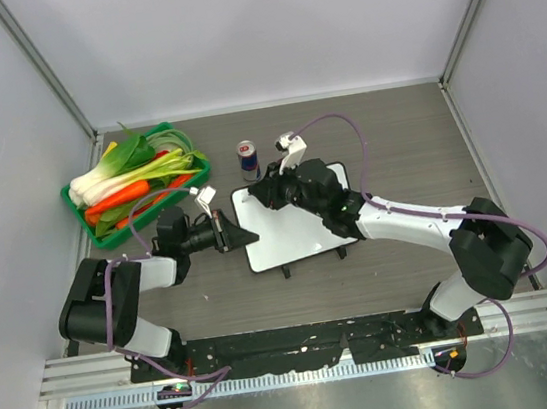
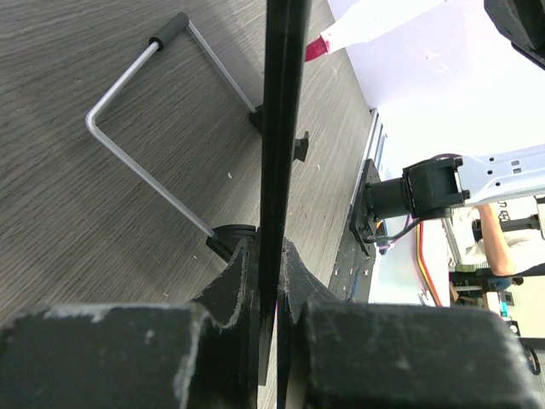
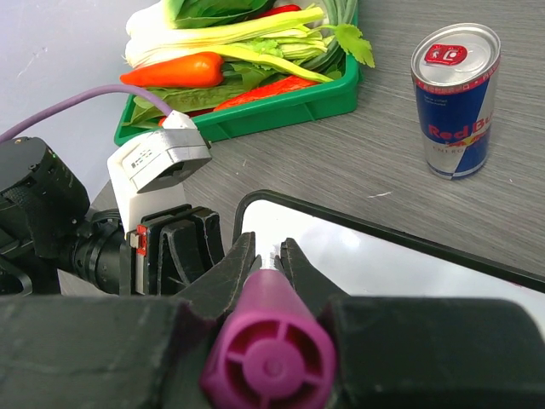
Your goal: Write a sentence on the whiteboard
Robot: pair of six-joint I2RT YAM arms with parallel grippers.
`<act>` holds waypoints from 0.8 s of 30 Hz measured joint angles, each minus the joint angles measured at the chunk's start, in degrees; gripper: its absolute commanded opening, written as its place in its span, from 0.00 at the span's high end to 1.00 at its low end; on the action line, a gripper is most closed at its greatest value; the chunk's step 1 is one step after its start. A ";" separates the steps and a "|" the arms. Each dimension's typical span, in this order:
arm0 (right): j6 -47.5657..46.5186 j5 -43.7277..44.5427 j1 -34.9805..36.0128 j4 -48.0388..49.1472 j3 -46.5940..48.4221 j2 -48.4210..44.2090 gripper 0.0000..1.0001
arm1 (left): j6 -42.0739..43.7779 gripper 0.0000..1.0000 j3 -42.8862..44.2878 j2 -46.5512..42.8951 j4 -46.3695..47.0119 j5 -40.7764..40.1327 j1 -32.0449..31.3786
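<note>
The whiteboard [image 1: 297, 230] stands at a slant in the middle of the table, and its white face shows no writing. The sentence is not visible in any view. My left gripper [image 1: 244, 236] is shut on the board's dark left edge [image 2: 279, 153], which runs between its fingertips in the left wrist view [image 2: 271, 249]. My right gripper [image 1: 264, 192] is shut on a marker with a magenta end cap [image 3: 268, 362], over the board's far left corner [image 3: 255, 213]. The marker's pink tip [image 2: 316, 48] points at the white face [image 2: 443, 85].
A green tray [image 1: 106, 234] of vegetables stands at the back left and also shows in the right wrist view [image 3: 281, 118]. A Red Bull can [image 1: 247, 159] stands just behind the board. The board's wire stand [image 2: 140, 158] rests on the wood table.
</note>
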 measured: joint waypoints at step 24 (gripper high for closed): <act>-1.62 5.97 0.63 -1.36 0.04 -0.98 0.99 | -0.20 1.00 0.09 0.28 0.00 0.07 0.00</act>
